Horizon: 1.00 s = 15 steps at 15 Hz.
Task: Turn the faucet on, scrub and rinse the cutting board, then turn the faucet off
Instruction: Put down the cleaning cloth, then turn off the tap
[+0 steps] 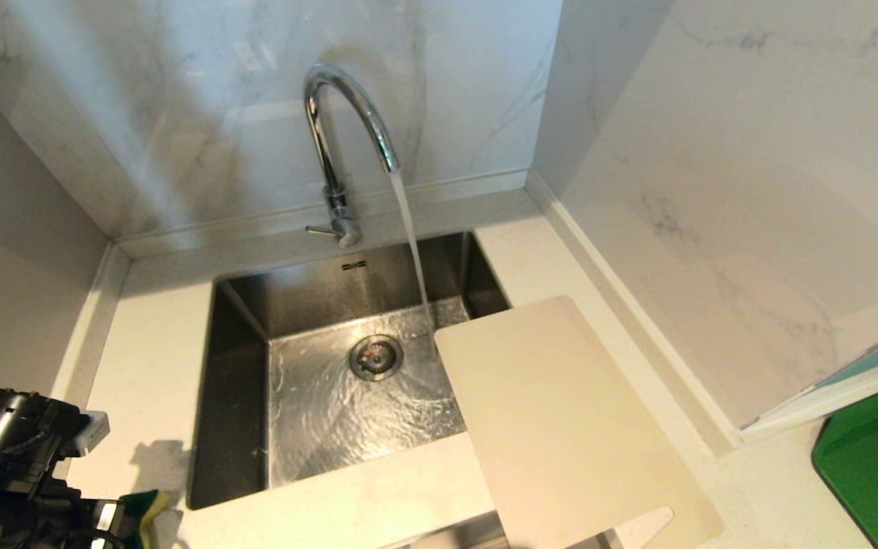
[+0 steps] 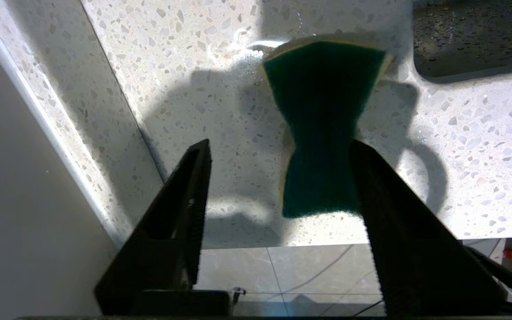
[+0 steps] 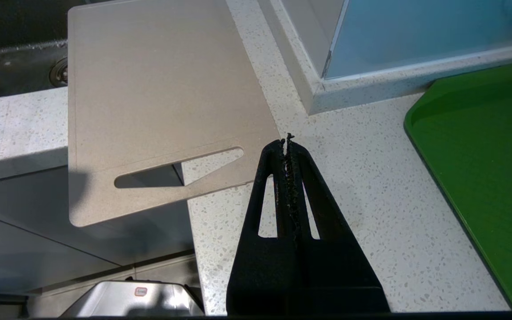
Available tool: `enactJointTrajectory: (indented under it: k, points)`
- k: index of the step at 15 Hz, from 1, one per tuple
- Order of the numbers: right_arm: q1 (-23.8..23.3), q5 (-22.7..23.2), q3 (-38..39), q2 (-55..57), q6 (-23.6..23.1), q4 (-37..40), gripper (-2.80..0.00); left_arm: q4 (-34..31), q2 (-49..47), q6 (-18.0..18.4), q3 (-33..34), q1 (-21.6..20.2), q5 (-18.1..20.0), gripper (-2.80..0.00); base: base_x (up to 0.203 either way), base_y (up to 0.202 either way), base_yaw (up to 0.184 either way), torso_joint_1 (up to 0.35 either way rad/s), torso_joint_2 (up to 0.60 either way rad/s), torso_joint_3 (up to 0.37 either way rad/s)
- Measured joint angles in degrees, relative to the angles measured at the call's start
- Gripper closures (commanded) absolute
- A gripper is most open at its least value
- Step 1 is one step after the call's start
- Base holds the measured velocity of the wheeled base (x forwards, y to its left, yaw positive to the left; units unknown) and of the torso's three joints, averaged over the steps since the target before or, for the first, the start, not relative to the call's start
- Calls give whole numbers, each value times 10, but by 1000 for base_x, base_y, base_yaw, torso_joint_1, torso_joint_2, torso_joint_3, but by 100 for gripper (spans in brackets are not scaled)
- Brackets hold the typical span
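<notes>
- Head view: faucet (image 1: 341,145) is running, its stream falling into the sink (image 1: 241,366) just beside the board's far corner. The board (image 1: 561,427) lies on the desk (image 1: 149,358) at the sink's right, one corner out over the basin, the handle end past the desk's front edge.
- Left wrist view: my left end effector (image 2: 278,164) stands released over the desk. The sponge (image 2: 322,129) leans against one finger (image 2: 389,213) only, narrow at its waist; whether it rests on the desk I cannot tell.
- I judge this the sponge step: I would centre it between both fingers before closing.
- Right wrist view: right end effector (image 3: 288,146) is clenched, empty, near the board's slot, beside a green mat (image 3: 482,169).
- Speckled pale stone, marble walls, wet steel basin.
</notes>
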State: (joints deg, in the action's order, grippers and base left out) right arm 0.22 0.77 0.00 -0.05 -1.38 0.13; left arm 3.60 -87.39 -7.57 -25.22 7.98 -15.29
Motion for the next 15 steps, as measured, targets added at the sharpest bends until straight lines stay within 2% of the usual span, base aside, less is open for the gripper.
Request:
enactJointTrajectory:
  k: [7, 8, 15]
  points:
    - [0, 0, 0, 0, 0, 0, 0, -2, 36, 0, -16, 8, 12, -280, 0, 0, 0, 0, 0, 0]
    - [0, 0, 0, 0, 0, -1, 0, -8, 49, 1, -29, 15, 17, 0, 0, 0, 0, 0, 0, 0]
    - [0, 1, 0, 0, -1, 0, 0, -27, 81, 2, -67, 37, 18, 0, 0, 0, 0, 0, 0, 0]
